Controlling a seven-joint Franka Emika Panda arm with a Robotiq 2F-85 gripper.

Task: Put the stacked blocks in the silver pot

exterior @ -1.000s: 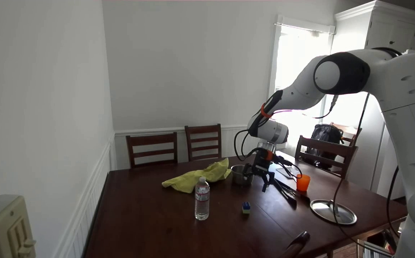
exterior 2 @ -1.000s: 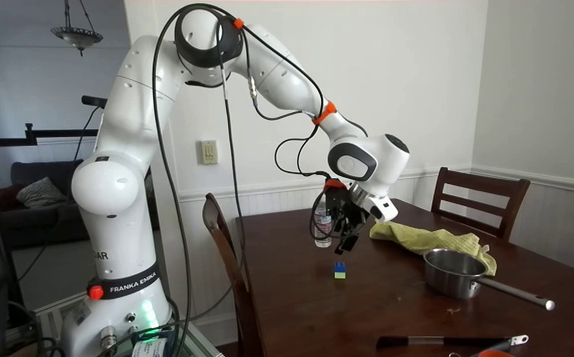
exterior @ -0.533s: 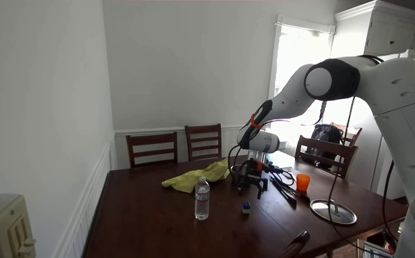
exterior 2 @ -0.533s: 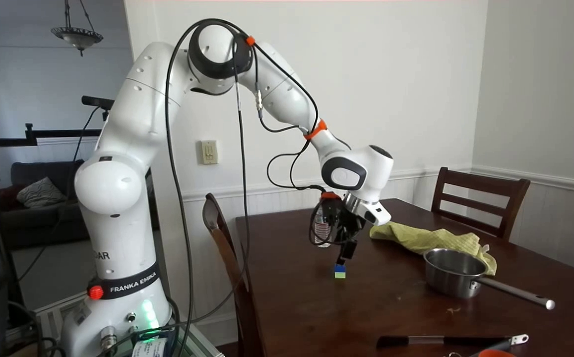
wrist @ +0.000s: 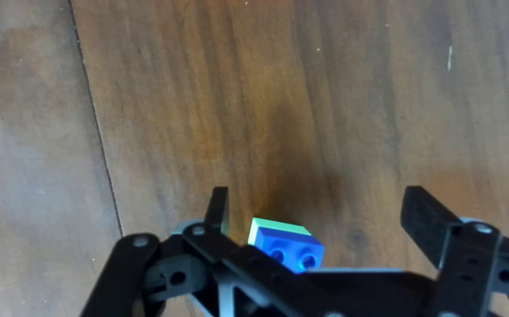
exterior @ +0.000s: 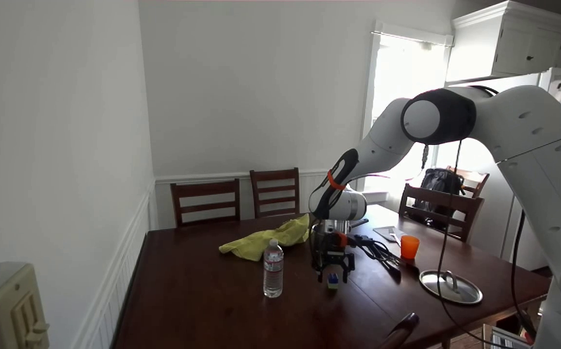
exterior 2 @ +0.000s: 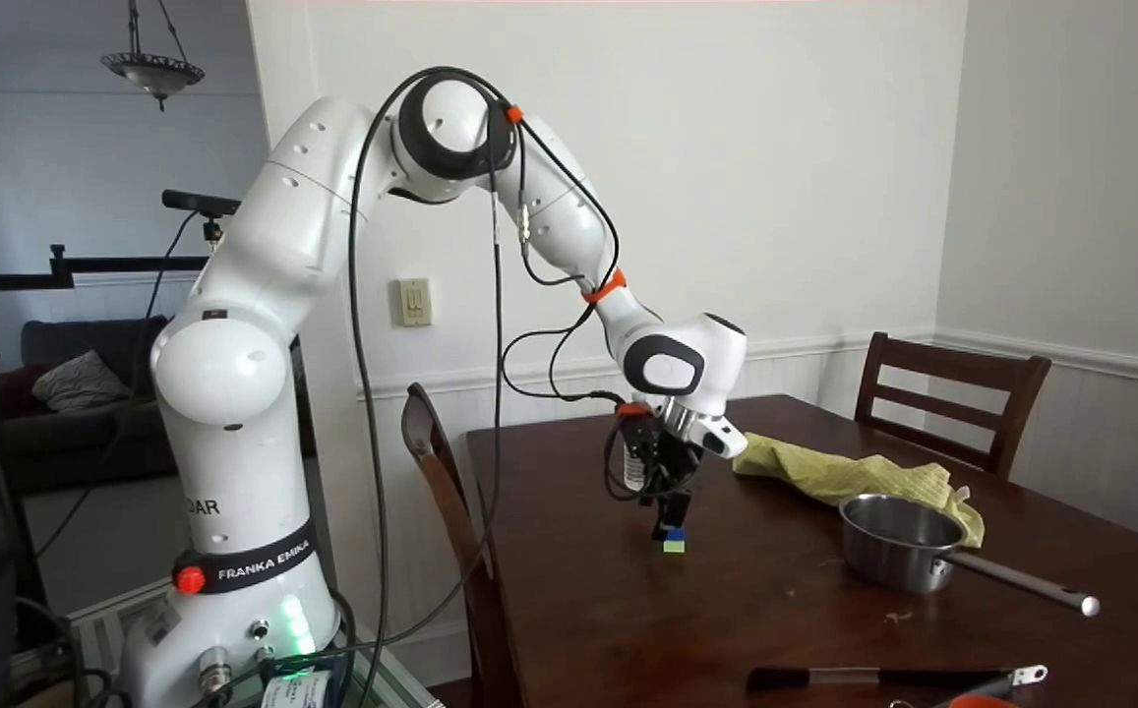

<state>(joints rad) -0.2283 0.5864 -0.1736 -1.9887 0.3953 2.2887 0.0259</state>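
Black fingers [wrist: 426, 224] spread wide, hold nothing. Stacked toy blocks [wrist: 291, 247], blue on green, between fingers, nearer one. Silver saucepan [exterior 2: 888, 567] stands well apart from fingers.

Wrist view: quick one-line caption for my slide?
Stacked blocks, blue on green, on the wooden table, seen off-centre within the open gripper.
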